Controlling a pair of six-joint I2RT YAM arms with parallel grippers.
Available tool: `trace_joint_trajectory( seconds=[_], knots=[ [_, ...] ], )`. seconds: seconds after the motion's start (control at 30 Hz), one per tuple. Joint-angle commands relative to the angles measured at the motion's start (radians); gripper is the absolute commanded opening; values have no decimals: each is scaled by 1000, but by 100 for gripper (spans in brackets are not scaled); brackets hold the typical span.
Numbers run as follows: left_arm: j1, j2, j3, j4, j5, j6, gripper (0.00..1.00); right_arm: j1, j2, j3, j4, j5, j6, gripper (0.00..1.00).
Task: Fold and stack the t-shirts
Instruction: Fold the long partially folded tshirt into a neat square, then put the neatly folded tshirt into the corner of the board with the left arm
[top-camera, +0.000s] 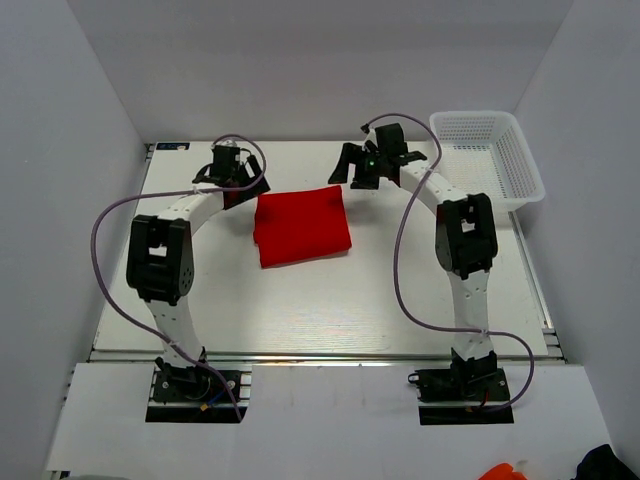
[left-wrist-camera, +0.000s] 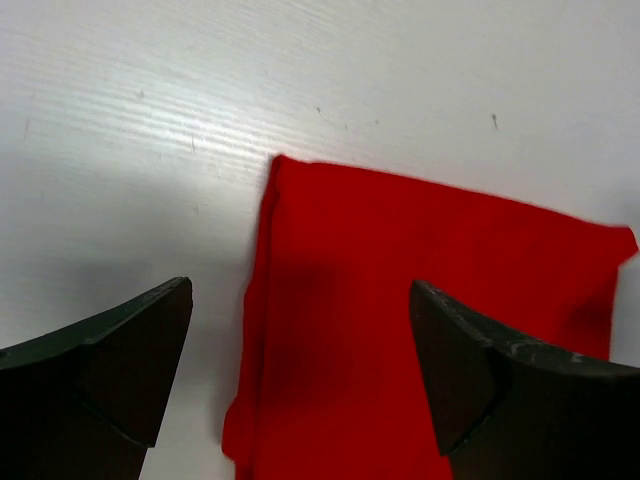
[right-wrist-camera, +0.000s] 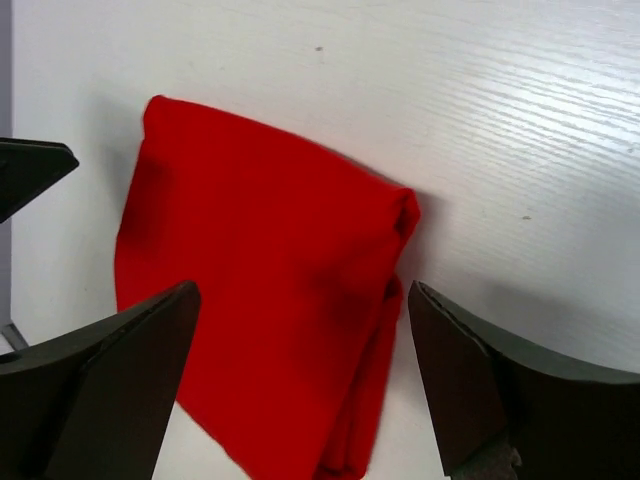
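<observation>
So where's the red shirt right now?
In the top view the folded red shirt lies flat on the table, between the left gripper and right gripper. The white basket sits off to its right.

You have a white mesh basket (top-camera: 476, 116) sitting upright at the far right corner of the white counter (top-camera: 320, 310). Off its near right edge you see an orange object (top-camera: 503, 472) and a dark one (top-camera: 608, 464), both cut off.

The red t-shirt (top-camera: 302, 226) lies folded into a flat, slightly skewed rectangle.
</observation>
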Motion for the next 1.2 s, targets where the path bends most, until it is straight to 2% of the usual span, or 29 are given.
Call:
trace_joint_trajectory(
  seconds=[0.0, 0.13, 0.17, 0.23, 0.27, 0.4, 0.57, 0.7, 0.87, 1.03, 1.17],
  knots=[
    [-2, -173, -71, 20, 63, 16, 99, 10, -141, -59, 41, -73, -43, 90],
    [-29, -267, -175, 101, 184, 30, 99, 28, -323, -234, 124, -176, -54, 90],
    [-29, -267, -221, 159, 279, 30, 99, 44, -340, -314, 151, -221, -51, 90],
    [-29, -279, -258, 191, 336, 19, 99, 64, -384, -381, 194, -255, -19, 90],
    [-40, -279, -289, 204, 370, 9, 99, 68, -388, -435, 234, -307, -11, 90],
    [-51, -254, -369, 274, 444, -10, 99, 110, -368, -504, 276, -311, 63, 90],
    [-63, -223, -467, 294, 454, -10, 99, 95, -305, -672, 498, -320, 202, 90],
    [-63, -214, -536, 294, 452, 9, 99, 59, -210, -739, 535, -297, 238, 90],
    [-43, -223, -567, 274, 413, 41, 99, 39, -179, -804, 577, -286, 227, 90],
    [-64, -319, -521, 230, 387, 91, 99, 47, -303, -810, 543, -300, 120, 90],
    [-64, -436, -498, 164, 291, 101, 99, 47, -499, -822, 460, -299, -33, 90]
  ],
)
